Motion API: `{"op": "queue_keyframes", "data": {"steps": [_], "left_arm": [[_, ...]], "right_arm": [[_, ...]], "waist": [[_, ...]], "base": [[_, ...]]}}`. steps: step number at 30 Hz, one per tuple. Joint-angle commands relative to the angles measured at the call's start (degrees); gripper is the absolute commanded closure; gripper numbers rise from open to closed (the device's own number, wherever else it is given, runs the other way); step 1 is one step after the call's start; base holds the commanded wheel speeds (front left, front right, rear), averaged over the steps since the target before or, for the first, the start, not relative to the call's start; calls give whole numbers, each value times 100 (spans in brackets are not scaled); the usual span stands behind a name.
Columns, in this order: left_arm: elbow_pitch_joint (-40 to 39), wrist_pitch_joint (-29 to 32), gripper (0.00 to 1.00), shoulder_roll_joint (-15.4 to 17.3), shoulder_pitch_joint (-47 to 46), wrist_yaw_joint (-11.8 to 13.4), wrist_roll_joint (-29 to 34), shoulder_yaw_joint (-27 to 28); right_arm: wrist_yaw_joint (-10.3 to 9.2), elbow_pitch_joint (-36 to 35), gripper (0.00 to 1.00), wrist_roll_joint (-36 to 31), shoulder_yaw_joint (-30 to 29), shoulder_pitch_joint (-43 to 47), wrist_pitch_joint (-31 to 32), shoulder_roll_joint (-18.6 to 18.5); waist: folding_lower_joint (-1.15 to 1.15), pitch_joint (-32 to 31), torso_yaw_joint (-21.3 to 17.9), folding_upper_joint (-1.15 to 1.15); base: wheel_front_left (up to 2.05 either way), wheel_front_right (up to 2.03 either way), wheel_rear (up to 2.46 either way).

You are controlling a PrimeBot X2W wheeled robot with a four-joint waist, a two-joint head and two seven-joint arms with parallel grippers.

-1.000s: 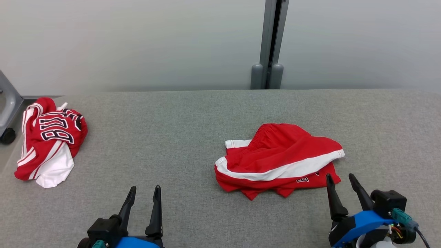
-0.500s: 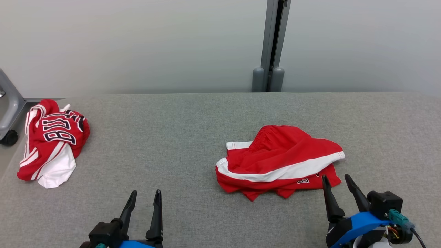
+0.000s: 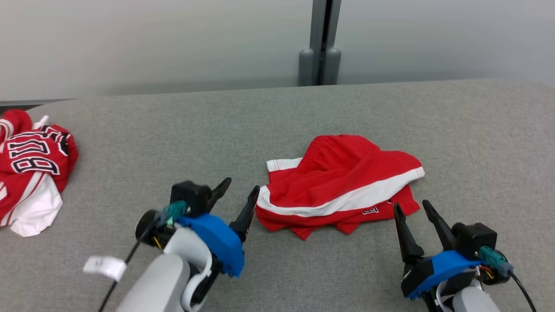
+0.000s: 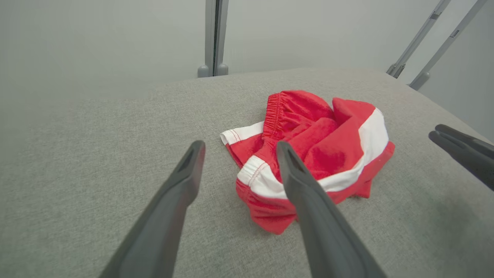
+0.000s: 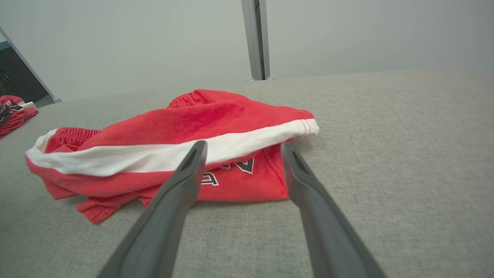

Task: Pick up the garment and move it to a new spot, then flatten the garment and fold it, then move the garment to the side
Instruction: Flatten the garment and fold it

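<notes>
While both arms reach over the grey cloth-covered table [image 3: 277, 117], the left gripper [image 3: 242, 184] has its two dark fingers spread wide with nothing between them. The red shorts [image 3: 342, 186], crumpled with a broad white stripe across them, lie just ahead of it and to its right. Its right fingertip [image 3: 256, 190] stands just beside the white-banded left edge of the shorts; whether it touches the cloth I cannot tell. In the left wrist view the elastic waistband sits beyond that fingertip, the shorts [image 4: 339, 150] spread off to the right, and the other arm's dark fingers [image 4: 463, 150] show past them at the right edge. The right gripper [image 3: 411, 205] is also parted wide and holds nothing, its tips pointing at the near right corner of the shorts, close to the hem. In the right wrist view a leg printed with dark, white-edged lettering [image 5: 231, 170] lies straight ahead between the lines of its two fingers, under the folded-over white stripe. Well to the left of the left gripper, a crumpled red and white jersey [image 3: 30, 169] with dark lettering lies at the table's edge.
</notes>
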Motion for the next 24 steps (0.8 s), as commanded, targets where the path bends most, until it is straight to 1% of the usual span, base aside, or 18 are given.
{"op": "queue_keyframes", "data": {"steps": [1, 6, 10, 13, 17, 21, 24], "left_arm": [[26, 91, 0, 85, -149, -10, -72, -54], [88, 836, 0, 473, -713, -10, -856, -703], [70, 1242, 0, 766, -1031, -10, -1394, -1112], [123, 1420, 0, 971, -1229, -10, -1644, -1355], [28, 1571, 0, 1185, -1428, -11, -1961, -1813], [-57, 1595, 0, 1362, -1569, -10, -2210, -2239], [-90, 1481, 0, 1458, -1677, -10, -2357, -2452]], "right_arm": [[0, -40, 0, -19, 5, -78, 4, -7], [0, -148, 0, -52, -20, -180, 57, -8], [0, -206, 0, -98, -72, -243, 73, -7], [0, -241, 0, -123, -86, -260, 82, -7], [0, -274, 0, -96, -124, -266, 89, -7], [0, -279, 0, -114, -152, -279, 91, -6], [0, -285, 0, -100, -165, -292, 87, -6]], "waist": [[-1, 35, -14, 0], [-1, 304, -152, 0], [-1, 482, -216, 0], [-1, 567, -260, 0], [-1, 642, -292, 0], [-1, 684, -304, 0], [-1, 703, -310, 0]], "base": [[0, 0, 0], [0, 0, 0], [0, 0, 0], [0, 0, 0], [0, 0, 0], [0, 0, 0], [0, 0, 0]]}}
